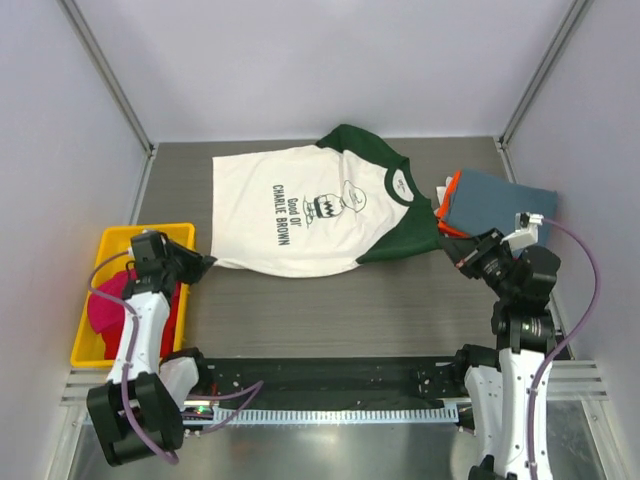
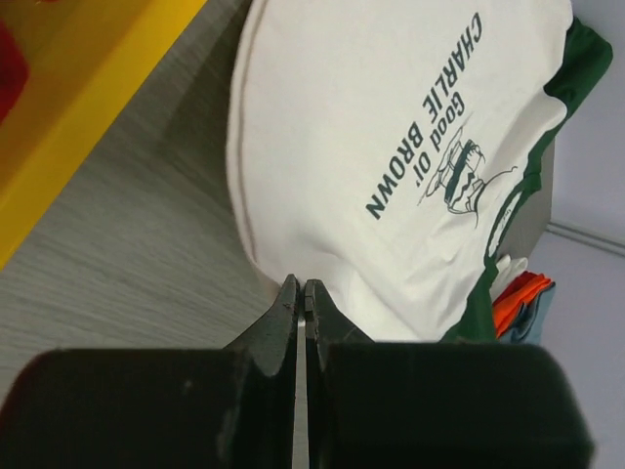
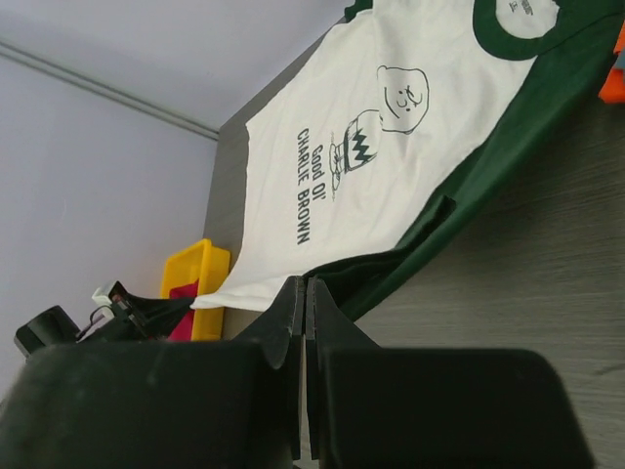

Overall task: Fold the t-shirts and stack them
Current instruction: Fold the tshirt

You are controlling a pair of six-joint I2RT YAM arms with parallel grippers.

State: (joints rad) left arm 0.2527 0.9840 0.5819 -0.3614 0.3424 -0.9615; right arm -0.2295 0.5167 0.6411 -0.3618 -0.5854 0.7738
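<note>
My left claw (image 1: 207, 263) pinches the cream t-shirt (image 1: 300, 210) by its hem corner; my right claw (image 1: 460, 256) pinches its green sleeve (image 1: 405, 235).

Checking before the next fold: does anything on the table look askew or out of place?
The cream-white t-shirt is spread out but slightly skewed, and its far green sleeve looks bunched up at the shoulder. The folded stack beside it looks tidy.

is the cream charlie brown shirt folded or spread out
Spread out, not folded: the cream shirt is held up by its near edge, its whole chest print facing up and both green sleeves showing.
</note>
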